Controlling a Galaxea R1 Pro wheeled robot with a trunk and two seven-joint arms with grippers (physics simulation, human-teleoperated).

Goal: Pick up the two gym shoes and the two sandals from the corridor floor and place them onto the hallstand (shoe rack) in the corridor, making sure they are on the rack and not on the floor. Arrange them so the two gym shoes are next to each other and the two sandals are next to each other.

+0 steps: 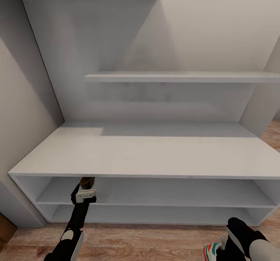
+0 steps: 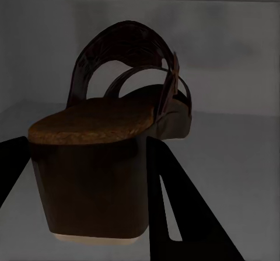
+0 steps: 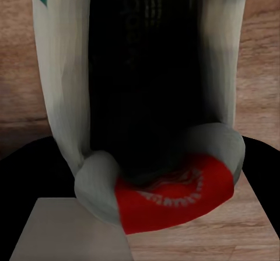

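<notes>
A brown sandal (image 2: 114,150) is clamped by the left gripper (image 1: 86,187) at the hallstand (image 1: 140,156) shelf. A gym shoe (image 3: 146,126) is pinched at its heel by the right gripper (image 1: 227,245), as seen from its wrist.

Left arm (image 1: 76,222) reaches forward and up, black forearm with a white cuff, wrist nearly straight. Left gripper (image 1: 86,184) sits at the arm's far end; in the left wrist view its dark fingers (image 2: 175,214) run either side of a brown sandal (image 2: 116,156), clamped on its heel. Right arm (image 1: 249,241) hangs low and bent, close to the body. Right gripper (image 1: 222,249) seems closed on a gym shoe (image 3: 146,115), fingers hidden.
</notes>
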